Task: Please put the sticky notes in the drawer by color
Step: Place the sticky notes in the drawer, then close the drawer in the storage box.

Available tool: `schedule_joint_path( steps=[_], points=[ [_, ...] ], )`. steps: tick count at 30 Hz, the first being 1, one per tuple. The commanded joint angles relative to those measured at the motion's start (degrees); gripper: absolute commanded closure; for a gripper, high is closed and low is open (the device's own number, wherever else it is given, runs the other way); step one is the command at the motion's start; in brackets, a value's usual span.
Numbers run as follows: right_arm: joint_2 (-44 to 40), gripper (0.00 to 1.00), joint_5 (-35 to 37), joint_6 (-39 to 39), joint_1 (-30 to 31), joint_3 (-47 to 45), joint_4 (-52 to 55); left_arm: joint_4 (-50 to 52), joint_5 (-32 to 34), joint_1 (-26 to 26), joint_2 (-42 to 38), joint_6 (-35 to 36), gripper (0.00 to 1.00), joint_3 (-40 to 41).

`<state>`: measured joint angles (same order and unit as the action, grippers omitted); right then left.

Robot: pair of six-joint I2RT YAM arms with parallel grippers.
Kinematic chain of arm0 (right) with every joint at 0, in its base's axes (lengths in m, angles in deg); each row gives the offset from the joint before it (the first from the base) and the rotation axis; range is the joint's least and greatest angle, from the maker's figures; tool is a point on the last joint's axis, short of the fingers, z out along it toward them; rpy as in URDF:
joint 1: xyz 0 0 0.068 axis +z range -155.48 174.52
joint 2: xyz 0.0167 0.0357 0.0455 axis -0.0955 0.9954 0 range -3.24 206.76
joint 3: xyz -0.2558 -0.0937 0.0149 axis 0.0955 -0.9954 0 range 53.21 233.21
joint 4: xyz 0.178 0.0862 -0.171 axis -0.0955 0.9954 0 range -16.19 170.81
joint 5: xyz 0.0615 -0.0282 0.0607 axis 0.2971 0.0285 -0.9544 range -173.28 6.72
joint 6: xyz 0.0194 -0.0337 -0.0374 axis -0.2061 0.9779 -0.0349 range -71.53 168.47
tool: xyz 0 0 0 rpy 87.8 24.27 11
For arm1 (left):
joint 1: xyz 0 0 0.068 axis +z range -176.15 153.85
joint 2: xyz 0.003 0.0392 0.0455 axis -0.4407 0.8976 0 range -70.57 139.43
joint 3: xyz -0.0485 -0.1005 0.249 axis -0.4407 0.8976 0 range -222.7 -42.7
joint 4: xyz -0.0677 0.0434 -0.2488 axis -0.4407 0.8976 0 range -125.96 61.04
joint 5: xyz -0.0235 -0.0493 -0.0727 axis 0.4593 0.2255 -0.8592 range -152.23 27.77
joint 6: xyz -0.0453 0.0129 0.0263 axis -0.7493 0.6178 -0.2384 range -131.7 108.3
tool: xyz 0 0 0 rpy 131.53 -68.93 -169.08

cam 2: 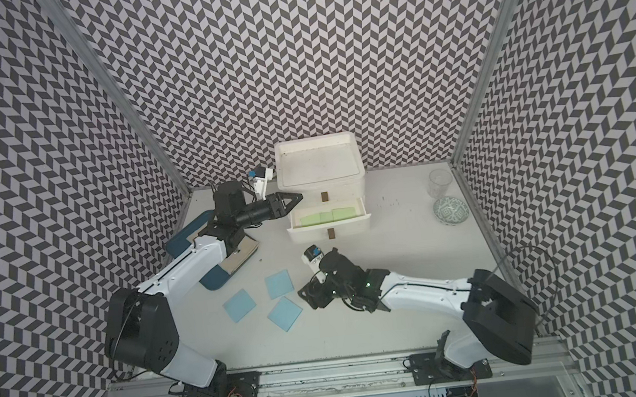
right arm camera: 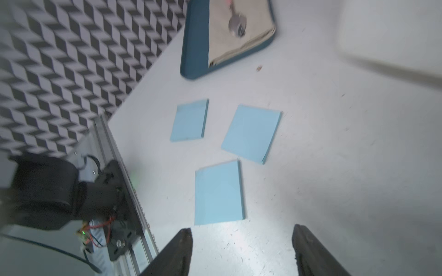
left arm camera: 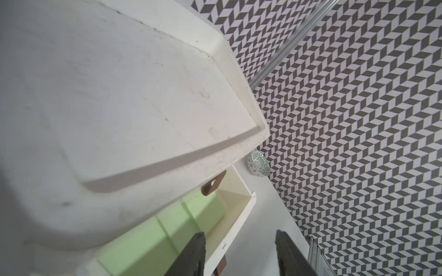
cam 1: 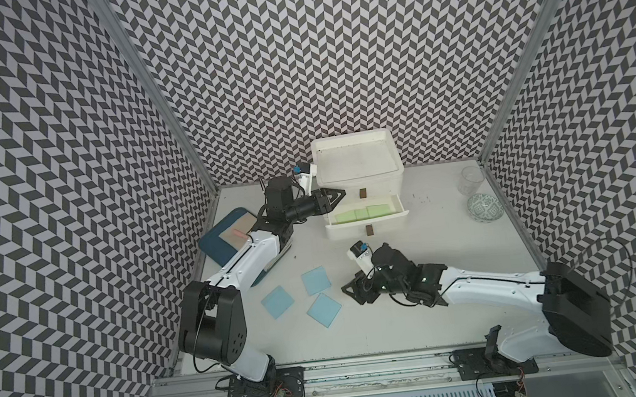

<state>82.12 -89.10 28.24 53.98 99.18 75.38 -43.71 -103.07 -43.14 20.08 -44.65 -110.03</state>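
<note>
- The left gripper (left arm camera: 239,235) is held open and empty at the pulled-out drawer (left arm camera: 235,215), where three green sticky notes (left arm camera: 148,239) are laid just ahead of it.
- The right gripper (right arm camera: 241,229) is spread open, empty; three blue sticky notes (right arm camera: 218,193) are laid on the table (right arm camera: 334,167) just ahead.

Blurred drawer (right arm camera: 387,35), blue tray (cam 1: 212,239) half hidden under left arm (cam 1: 252,254)

three green notes (cam 2: 320,217): inside open drawer (cam 2: 351,220) | three blue notes (cam 2: 279,284): flat on table (cam 2: 399,299)

Overhead stereo pair; wrists near drawer (left arm camera: 143,107), notes (right arm camera: 218,193).
</note>
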Motion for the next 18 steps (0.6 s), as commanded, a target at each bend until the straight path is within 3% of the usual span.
schedule_joint_path(
  steps=[1,5,8,10,15,18],
  points=[
    [5.47,0.24,2.9,3.21,4.81,3.7,1.12,1.55,3.15,2.23,-0.4,0.53,0.48,-0.79],
    [12.08,0.2,6.64,5.39,9.35,8.49,4.75,0.8,3.66,4.0,-0.57,0.03,0.48,-0.03],
    [11.3,0.17,13.93,3.61,9.71,8.3,5.83,0.8,3.57,4.56,-0.04,-0.1,0.48,0.09],
    [8.87,0.14,16.8,2.08,7.81,6.68,4.83,0.8,3.34,4.67,0.52,-0.35,0.48,-0.06],
    [2.33,0.15,14.64,-2.73,-1.43,2.72,-0.77,1.47,2.53,5.04,2.79,-0.07,0.46,-1.14],
    [-0.55,0.16,13.95,-5.85,-5.92,0.31,-5.98,5.36,5.34,5.04,4.14,2.88,0.46,-3.66]
  ],
)
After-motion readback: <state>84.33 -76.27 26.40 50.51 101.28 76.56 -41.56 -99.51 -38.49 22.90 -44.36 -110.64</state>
